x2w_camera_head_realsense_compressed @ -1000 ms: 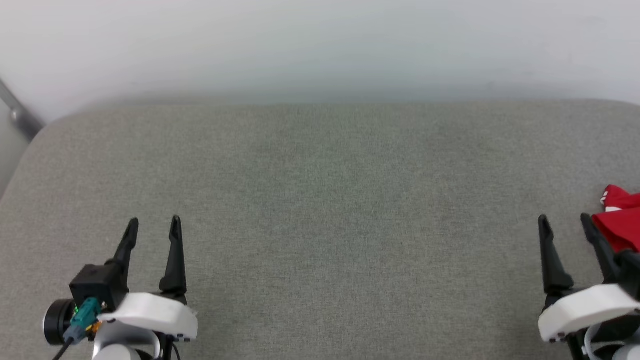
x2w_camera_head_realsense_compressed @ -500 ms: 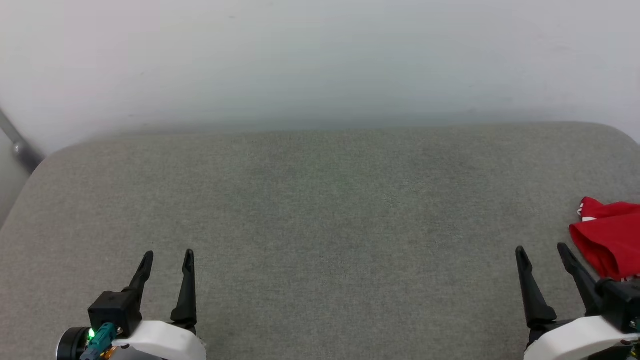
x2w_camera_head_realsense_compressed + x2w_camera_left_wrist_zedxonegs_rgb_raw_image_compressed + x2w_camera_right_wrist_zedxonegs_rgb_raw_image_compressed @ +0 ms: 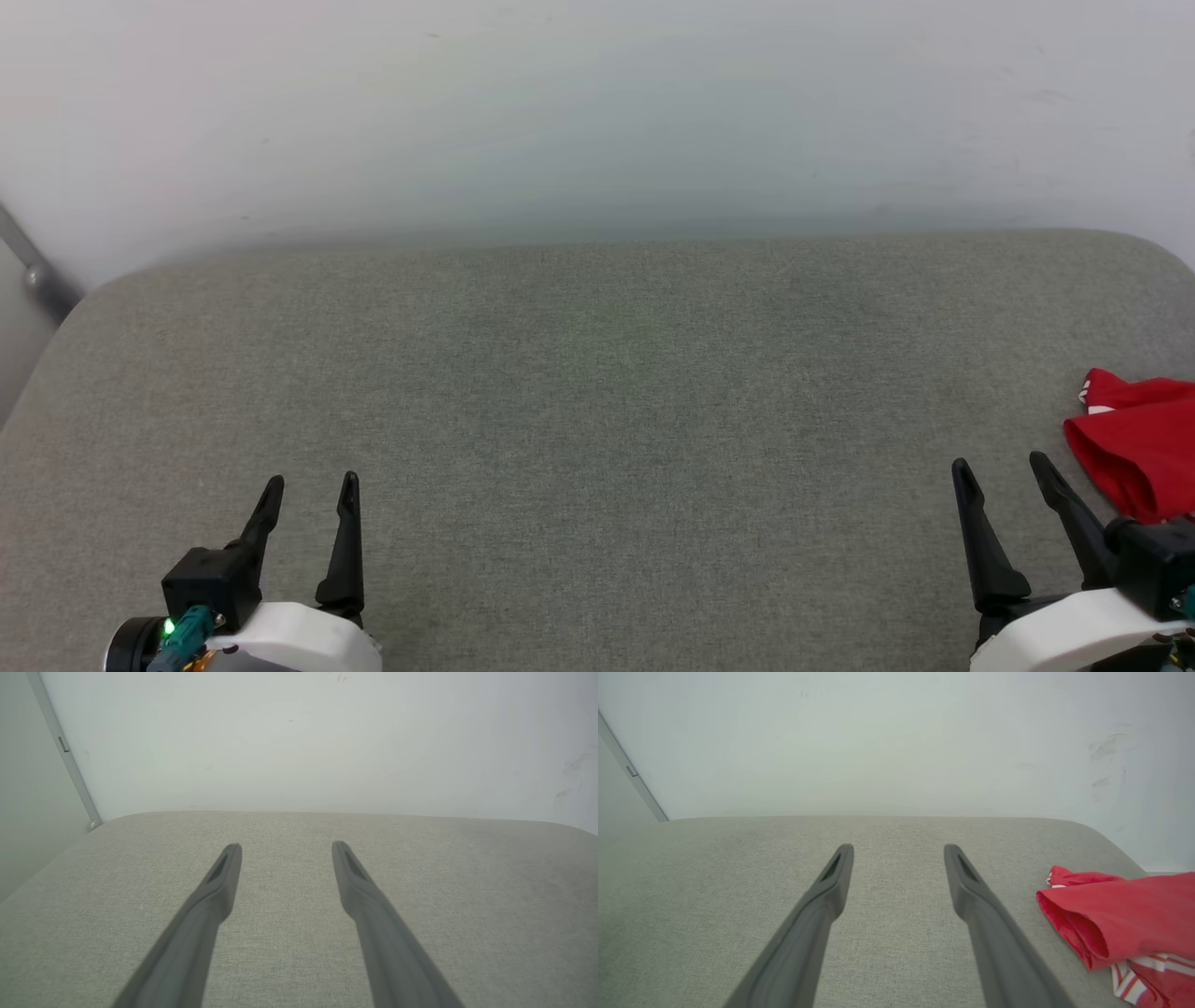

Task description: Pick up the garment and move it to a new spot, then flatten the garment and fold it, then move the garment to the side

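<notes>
Head view: the left gripper [image 3: 313, 479] sits low on the left and the right gripper [image 3: 999, 461] low on the right. Both are over the grey cushion [image 3: 597, 373], fingers spread with nothing between them. The red T-shirt [image 3: 1134, 443] lies bunched at the cushion's right edge, just beside the right gripper and partly cut off by the frame.

Left wrist view: 2 fingers apart, bare grey fabric below, white wall [image 3: 299, 742] ahead.

Right wrist view: same deal, fingers splayed and empty. The shirt is off to their right, a loose red roll with striped trim poking out underneath.

My read: this fits 2 stages, a shirt waiting to be picked up or one already folded and parked at the side. Too much of it is out of frame to call. If a grab is due, the right arm is nearest.
</notes>
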Robot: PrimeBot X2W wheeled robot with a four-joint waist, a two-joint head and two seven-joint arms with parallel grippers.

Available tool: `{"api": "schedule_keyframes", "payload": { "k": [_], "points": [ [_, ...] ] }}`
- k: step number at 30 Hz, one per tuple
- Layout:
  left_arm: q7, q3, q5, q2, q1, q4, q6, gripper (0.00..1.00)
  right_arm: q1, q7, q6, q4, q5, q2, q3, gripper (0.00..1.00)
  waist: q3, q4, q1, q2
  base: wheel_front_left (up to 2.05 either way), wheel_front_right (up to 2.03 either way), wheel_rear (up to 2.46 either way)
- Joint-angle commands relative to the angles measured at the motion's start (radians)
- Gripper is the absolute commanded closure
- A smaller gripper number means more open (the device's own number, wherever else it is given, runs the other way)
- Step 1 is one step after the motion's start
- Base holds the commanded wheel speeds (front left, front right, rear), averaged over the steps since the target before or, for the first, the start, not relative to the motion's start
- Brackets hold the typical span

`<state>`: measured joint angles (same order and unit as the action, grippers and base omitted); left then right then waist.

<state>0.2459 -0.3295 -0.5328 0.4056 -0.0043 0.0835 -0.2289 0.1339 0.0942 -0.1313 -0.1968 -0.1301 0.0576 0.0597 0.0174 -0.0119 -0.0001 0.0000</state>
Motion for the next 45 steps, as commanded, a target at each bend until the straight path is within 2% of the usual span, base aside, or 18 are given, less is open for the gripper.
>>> {"api": "schedule_keyframes", "payload": {
  "k": [1, 7, 8, 12, 27, 45],
  "points": [
    [0.006, 0.005, -0.004, 0.002, -0.004, 0.006, 0.006, 0.00, 0.012, -0.003, 0.001, -0.006, -0.002, -0.006, -0.003, 0.00, -0.001, -0.001, 0.0001, 0.0000, 0.00, 0.00, 0.00],
    [0.009, 0.007, -0.002, -0.001, -0.004, 0.010, -0.001, 0.00, 0.005, -0.006, 0.001, -0.003, -0.013, -0.007, -0.009, 0.00, 0.001, -0.003, 0.0001, 0.0000, 0.00, 0.00, 0.00],
    [0.004, 0.007, -0.004, 0.000, 0.000, 0.011, 0.004, 1.00, 0.000, -0.005, 0.000, 0.000, -0.011, -0.002, -0.009, 1.00, 0.001, -0.003, 0.0001, 0.0000, 0.00, 0.00, 0.00],
    [0.000, 0.000, -0.012, -0.022, 0.011, 0.037, 0.007, 1.00, 0.002, -0.006, 0.000, 0.034, -0.018, -0.002, -0.011, 1.00, 0.001, -0.003, 0.0001, 0.0000, 0.00, 0.00, 0.00],
    [-0.066, 0.082, -0.229, -0.083, -0.014, 0.061, 0.077, 1.00, -0.048, -0.014, 0.000, 0.113, -0.323, 0.009, -0.013, 1.00, -0.002, -0.001, 0.0001, 0.0000, 0.00, 0.00, 0.00],
    [-0.134, 0.167, -0.443, -0.145, -0.041, 0.089, 0.147, 1.00, -0.097, -0.017, 0.000, 0.192, -0.619, 0.016, -0.010, 1.00, -0.005, 0.001, 0.0001, 0.0000, 0.00, 0.00, 0.00]
  ]
}}
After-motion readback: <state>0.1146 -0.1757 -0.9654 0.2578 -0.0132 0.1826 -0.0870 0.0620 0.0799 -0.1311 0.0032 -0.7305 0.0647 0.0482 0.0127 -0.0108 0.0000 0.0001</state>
